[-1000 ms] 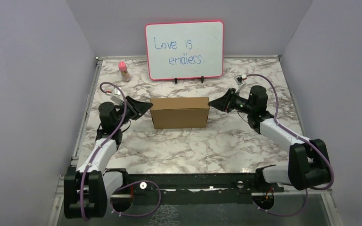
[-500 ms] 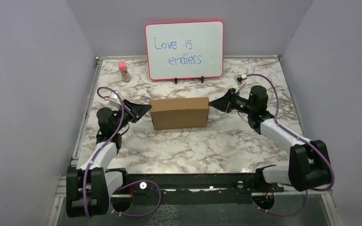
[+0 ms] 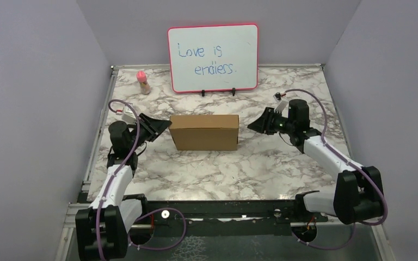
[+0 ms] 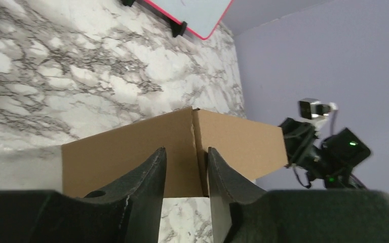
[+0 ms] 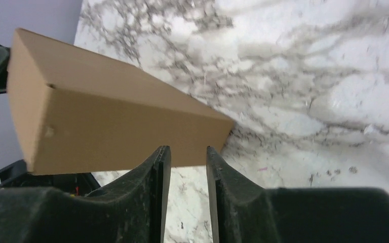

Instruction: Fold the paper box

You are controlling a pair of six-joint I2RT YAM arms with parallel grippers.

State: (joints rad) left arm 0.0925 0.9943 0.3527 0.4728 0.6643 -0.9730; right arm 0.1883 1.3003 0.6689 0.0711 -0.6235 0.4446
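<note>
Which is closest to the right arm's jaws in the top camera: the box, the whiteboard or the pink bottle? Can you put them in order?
1. Box: just left of the right jaws, with a small gap between.
2. Whiteboard: further back, standing against the back wall.
3. Bottle: farthest, near the table's back left corner.

One paper box [image 3: 204,131], one whiteboard [image 3: 213,57], one small bottle [image 3: 142,82] — two arms [image 3: 117,174] [image 3: 326,155].
</note>
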